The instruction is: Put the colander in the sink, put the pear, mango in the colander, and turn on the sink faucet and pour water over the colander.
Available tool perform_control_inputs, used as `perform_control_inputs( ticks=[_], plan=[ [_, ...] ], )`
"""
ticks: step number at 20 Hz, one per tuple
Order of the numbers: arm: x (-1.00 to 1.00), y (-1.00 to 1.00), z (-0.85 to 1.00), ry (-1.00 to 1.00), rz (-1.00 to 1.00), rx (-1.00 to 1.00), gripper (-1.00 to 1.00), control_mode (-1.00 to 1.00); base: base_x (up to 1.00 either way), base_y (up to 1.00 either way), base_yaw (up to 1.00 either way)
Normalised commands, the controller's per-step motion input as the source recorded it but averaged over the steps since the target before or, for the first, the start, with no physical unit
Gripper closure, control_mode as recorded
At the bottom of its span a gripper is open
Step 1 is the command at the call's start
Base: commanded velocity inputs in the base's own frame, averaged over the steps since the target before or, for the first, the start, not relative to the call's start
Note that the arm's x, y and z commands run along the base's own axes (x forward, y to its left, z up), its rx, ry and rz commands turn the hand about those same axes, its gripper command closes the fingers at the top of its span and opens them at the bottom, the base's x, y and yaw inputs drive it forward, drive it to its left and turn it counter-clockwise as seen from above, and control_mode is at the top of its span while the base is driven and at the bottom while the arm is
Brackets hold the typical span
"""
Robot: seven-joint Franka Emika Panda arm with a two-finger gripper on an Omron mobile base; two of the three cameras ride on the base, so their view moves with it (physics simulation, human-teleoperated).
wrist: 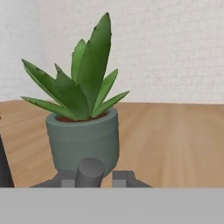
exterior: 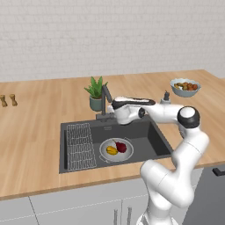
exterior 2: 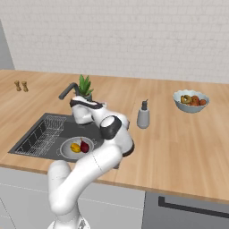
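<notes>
End effector, fingers apart, sits at the sink faucet behind the sink. Inside the basin, the colander holds the mango left of the pear. A potted plant stands at the desk's back.

You're looking at a kitchen: wooden worktop, inset dark sink with faucet, white brick wall, cabinet fronts below, fruit bowl.
</notes>
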Motion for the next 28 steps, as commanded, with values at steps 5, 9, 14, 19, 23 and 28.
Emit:
perform_control_inputs(
  ticks=[5, 9, 14, 19, 23, 28],
  plan=[
    [0.02, -0.49, -0.01, 0.07, 0.0, 0.0, 1.0, -1.0, 0.0, 0.0, 0.0],
    [0.0, -0.51, -0.03, 0.06, 0.0, 0.0, 1.0, -1.0, 0.0, 0.0, 0.0],
    [0.0, -0.57, -0.07, 0.07, 0.0, 0.0, 1.0, -1.0, 0.0, 0.0, 0.0],
    [0.0, -0.62, -0.14, 0.09, 0.0, 0.0, 1.0, -1.0, 0.0, 0.0, 0.0],
    [0.01, -0.67, -0.26, 0.14, 0.0, 0.0, 1.0, -1.0, 0.0, 0.0, 0.0],
    [0.03, -0.69, -0.33, 0.16, 0.0, 0.0, 1.0, -1.0, 0.0, 0.0, 0.0]
  ],
)
